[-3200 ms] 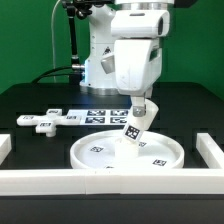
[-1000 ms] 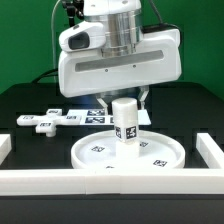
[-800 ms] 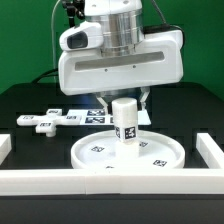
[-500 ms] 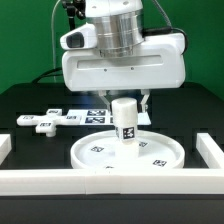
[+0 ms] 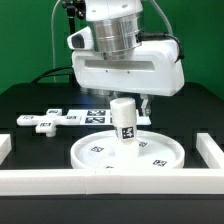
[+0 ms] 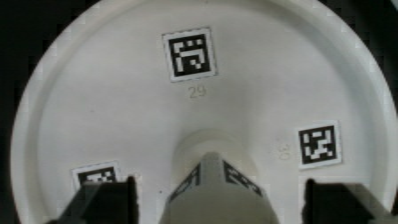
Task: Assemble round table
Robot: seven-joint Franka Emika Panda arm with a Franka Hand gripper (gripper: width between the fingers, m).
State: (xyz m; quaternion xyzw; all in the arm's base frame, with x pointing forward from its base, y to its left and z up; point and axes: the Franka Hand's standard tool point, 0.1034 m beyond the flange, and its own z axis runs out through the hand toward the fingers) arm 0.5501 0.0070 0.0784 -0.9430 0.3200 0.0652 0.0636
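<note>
The large rimmed round disc (image 5: 92, 158) lies on the black table near the front. The short cylinder leg (image 5: 123, 122) stands upright at its middle, tags on its side. My gripper (image 5: 124, 101) hangs just above and around the leg's top; the leg hides most of the left finger in the exterior view. In the wrist view the disc (image 6: 178, 130) fills the picture and the leg (image 6: 224, 196) rises between the two dark fingers (image 6: 100, 205), with a gap on each side. The gripper (image 6: 217, 206) is open. The cross-shaped foot piece (image 5: 44, 121) lies on the exterior view's left.
The marker board (image 5: 97, 116) lies behind the disc, partly hidden by the leg. A white border wall (image 5: 110, 181) runs along the front, with short ends at both sides (image 5: 211, 150). The arm's base stands at the back.
3.2 s ago the leg hung tilted in the gripper over the disc; now it stands upright on the disc. Over the last second the hand has turned.
</note>
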